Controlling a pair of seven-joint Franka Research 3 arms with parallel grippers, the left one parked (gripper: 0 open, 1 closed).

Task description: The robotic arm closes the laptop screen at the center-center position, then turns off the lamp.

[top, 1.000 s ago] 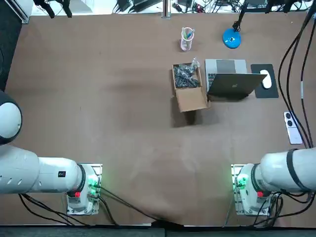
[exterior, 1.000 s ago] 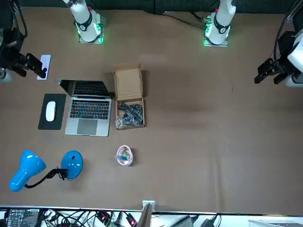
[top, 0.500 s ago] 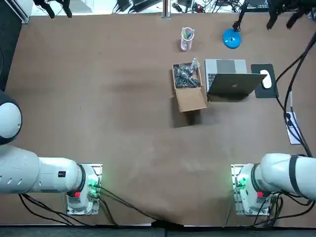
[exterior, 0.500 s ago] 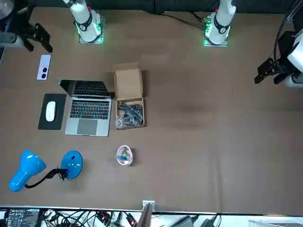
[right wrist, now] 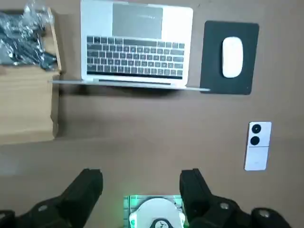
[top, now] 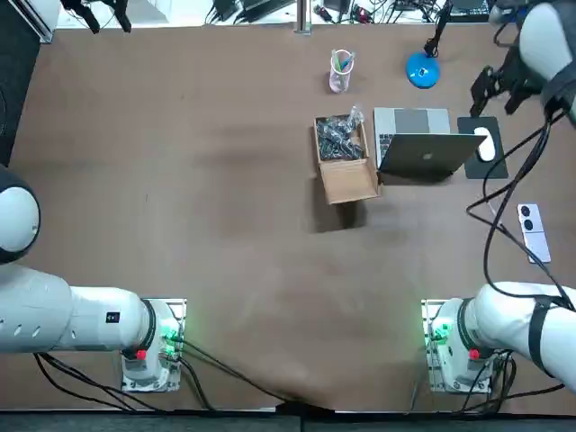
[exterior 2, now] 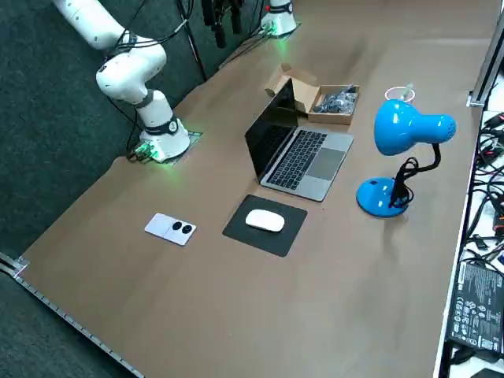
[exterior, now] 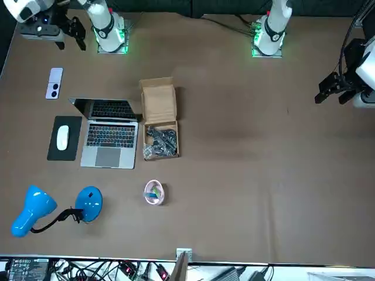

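end effector (right wrist: 141,176) has swung inward, released; one open laptop (right wrist: 137,61), one lamp (exterior 2: 402,126).

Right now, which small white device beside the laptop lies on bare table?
The phone, with two dark camera rings; the mouse sits on the black pad. The open pincer hangs high overhead, touching neither.
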